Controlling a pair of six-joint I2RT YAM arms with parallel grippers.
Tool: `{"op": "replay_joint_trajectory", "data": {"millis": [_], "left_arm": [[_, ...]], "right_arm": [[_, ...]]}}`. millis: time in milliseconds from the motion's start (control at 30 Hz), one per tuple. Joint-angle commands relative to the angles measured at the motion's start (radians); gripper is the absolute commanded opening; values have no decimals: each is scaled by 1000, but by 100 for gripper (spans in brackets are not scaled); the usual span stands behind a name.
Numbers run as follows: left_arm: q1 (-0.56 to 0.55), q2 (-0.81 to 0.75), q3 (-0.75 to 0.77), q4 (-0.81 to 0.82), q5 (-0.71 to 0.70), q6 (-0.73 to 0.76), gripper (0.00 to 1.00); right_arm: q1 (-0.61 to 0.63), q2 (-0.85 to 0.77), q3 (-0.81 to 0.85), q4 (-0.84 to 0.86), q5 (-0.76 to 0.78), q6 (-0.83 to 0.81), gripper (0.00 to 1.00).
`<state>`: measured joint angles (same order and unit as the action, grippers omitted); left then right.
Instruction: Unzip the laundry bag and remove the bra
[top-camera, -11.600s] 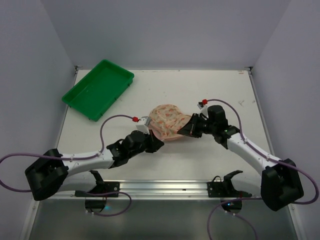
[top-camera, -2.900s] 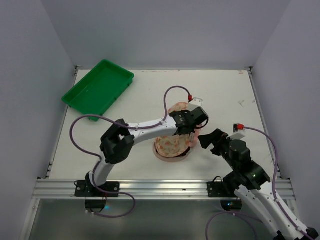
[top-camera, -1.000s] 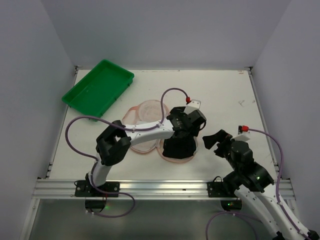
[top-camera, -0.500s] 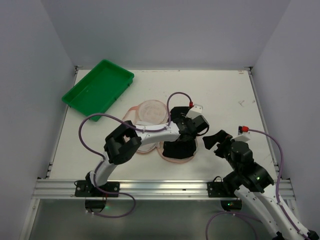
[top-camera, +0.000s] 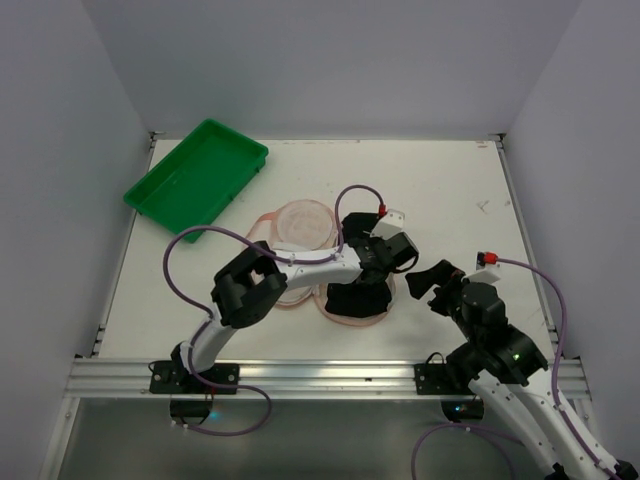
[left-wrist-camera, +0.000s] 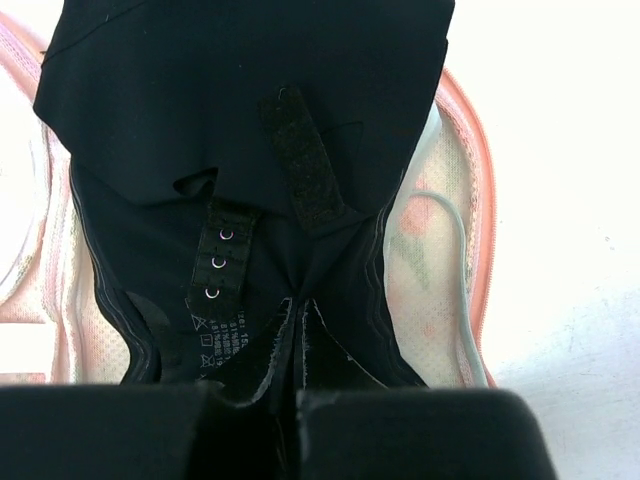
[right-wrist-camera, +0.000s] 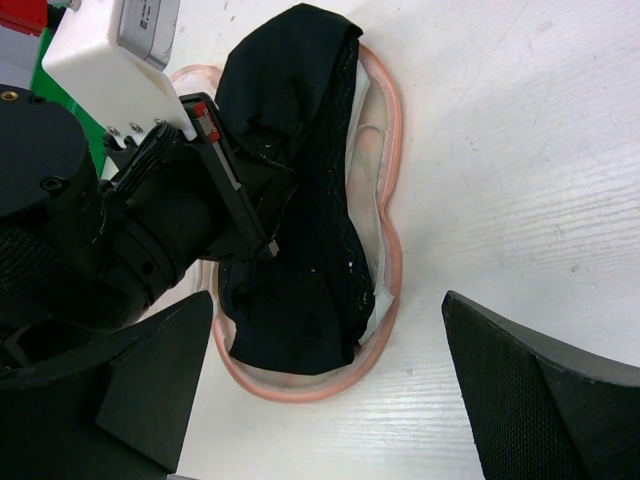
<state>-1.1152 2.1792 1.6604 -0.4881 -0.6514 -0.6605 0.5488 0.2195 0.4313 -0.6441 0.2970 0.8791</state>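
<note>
The laundry bag (top-camera: 298, 222) lies unzipped and spread flat mid-table, pale mesh lining up, pink trim (left-wrist-camera: 482, 225) round its edge. The bra (top-camera: 356, 300), showing mostly black fabric with a hook strip (left-wrist-camera: 216, 262), lies in the bag's near right lobe (right-wrist-camera: 392, 262). My left gripper (top-camera: 368, 272) reaches down onto the bra's middle and is shut, with a fold of black bra fabric (left-wrist-camera: 296, 330) pinched between its jaws. My right gripper (top-camera: 432, 282) hovers just right of the bag, open and holding nothing; its fingers (right-wrist-camera: 520, 390) frame the bra (right-wrist-camera: 300, 210).
A green tray (top-camera: 197, 178) sits at the far left corner of the table. The left arm's purple cable (top-camera: 190, 250) loops over the table left of the bag. White walls enclose the table on three sides.
My left gripper's jaws have closed from open onto the bra's black fabric, and the left arm's elbow has shifted slightly right. The right arm has moved sideways and its gripper has opened.
</note>
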Motion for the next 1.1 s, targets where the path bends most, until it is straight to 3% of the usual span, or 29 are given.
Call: {"op": "replay_joint_trajectory", "data": {"millis": [0, 533, 733, 1067], "left_arm": [[-5, -39, -1, 22, -40, -10, 0], [-5, -332, -83, 33, 25, -8, 0], [2, -430, -65, -29, -45, 21, 0], [173, -739, -51, -63, -60, 205, 0]], "right_arm": [[-3, -11, -6, -6, 30, 17, 99], [-3, -52, -16, -6, 42, 24, 99], [-3, -69, -20, -6, 42, 24, 99], [-3, -75, -20, -6, 41, 23, 99]]}}
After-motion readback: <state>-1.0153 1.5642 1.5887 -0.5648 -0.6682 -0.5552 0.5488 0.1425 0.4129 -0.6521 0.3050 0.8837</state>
